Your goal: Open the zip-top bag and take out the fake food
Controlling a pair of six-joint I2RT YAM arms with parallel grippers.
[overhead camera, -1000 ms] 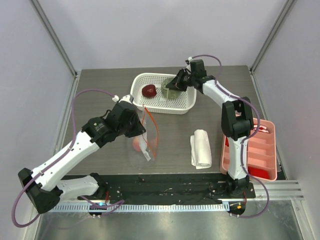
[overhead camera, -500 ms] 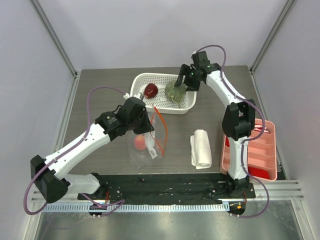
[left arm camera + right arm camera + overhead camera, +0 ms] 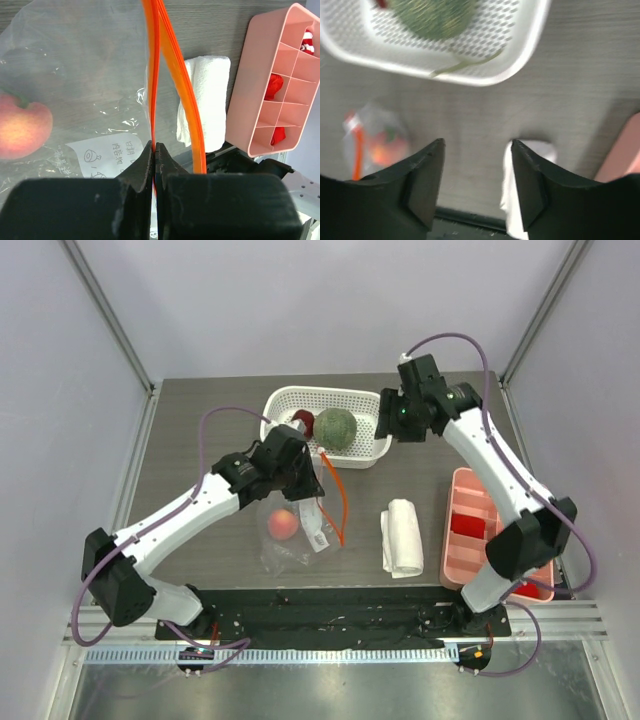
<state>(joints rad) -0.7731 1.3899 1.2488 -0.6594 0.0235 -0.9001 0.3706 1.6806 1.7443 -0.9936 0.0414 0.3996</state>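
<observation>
The zip-top bag (image 3: 296,540) lies on the table with its orange-red zip strip (image 3: 338,502) lifted and parted. My left gripper (image 3: 306,480) is shut on one side of the zip strip (image 3: 153,75), which runs between its jaws (image 3: 154,146). The pinkish-red fruit (image 3: 283,524) is inside the bag and also shows in the left wrist view (image 3: 22,131). The bumpy green ball (image 3: 337,428) and the dark red fruit (image 3: 303,420) sit in the white basket (image 3: 320,393). My right gripper (image 3: 397,423) is open and empty (image 3: 477,145), above the table right of the basket.
A folded white cloth (image 3: 402,537) lies right of the bag. A pink compartment tray (image 3: 478,540) with red blocks stands at the right edge. The basket rim (image 3: 520,65) and the green ball (image 3: 432,17) show in the right wrist view.
My right gripper has left the green ball in the basket and drawn back to the right. My left gripper has moved right with the zip strip.
</observation>
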